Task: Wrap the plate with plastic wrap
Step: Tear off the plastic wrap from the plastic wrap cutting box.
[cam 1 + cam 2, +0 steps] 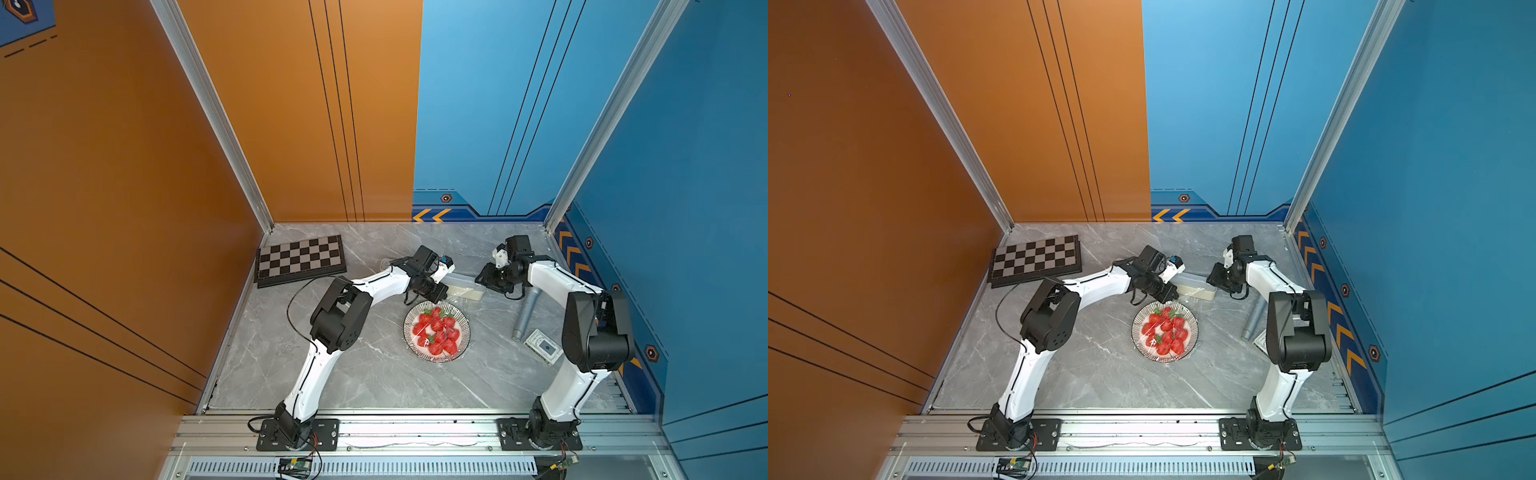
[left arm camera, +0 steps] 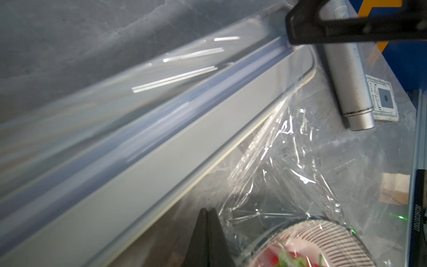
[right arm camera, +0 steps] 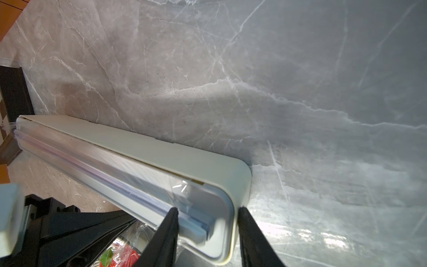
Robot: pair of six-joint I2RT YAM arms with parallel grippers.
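Grey marble worktop [image 1: 353, 374], orange + blue walls behind. So the plate [image 1: 408, 332] of strawberries [image 1: 437, 330] sits about mid-worktop, a bit toward the right edge. The plastic wrap [image 2: 284, 166] is already stretched over it, all crinkly, running back to the dispenser box [image 1: 467, 289], which lies just on the far side of the plate.

Down low btw box and plate is the left gripper [image 2: 206, 215], fingers pressed together. Tips are right beside the wrap's edge, but can't tell if any film is pinched.

Over at the box's right-hand end is the right gripper [image 3: 209, 217]. Fingers are apart w/ one at the short end of the box and the other over its top, and it looks clamped on it.

Other stuff: chessboard [image 1: 300, 259] in the far left corner, silver cylinder [image 1: 527, 311] near the right edge, small white card box [image 1: 543, 348] just beside the cylinder's near end.
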